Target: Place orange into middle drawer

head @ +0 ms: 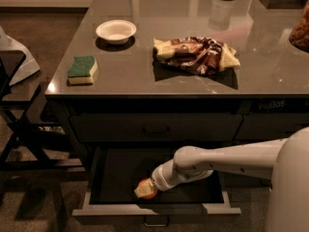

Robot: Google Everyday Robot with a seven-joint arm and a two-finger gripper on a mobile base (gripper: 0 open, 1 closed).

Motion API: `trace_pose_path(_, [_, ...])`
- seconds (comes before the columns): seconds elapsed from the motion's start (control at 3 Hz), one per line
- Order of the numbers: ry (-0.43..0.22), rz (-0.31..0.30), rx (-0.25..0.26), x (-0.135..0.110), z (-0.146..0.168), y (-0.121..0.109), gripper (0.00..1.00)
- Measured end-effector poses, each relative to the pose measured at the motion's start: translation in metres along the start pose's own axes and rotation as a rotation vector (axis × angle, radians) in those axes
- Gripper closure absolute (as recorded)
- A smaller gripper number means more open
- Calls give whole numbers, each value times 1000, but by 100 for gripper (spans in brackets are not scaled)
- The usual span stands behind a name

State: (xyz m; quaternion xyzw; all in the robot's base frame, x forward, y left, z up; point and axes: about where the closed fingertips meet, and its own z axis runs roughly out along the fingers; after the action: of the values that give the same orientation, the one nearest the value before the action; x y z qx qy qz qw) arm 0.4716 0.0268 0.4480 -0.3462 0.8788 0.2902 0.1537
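the orange shows as a small round orange-red patch inside the open middle drawer, close to the front rim. the gripper is clamped on it, and a pale finger hides most of its left side.
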Motion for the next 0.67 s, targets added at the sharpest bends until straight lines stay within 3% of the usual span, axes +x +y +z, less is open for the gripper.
trace_pose_path(0.67, [-4,20,0,-2,22,-24,100])
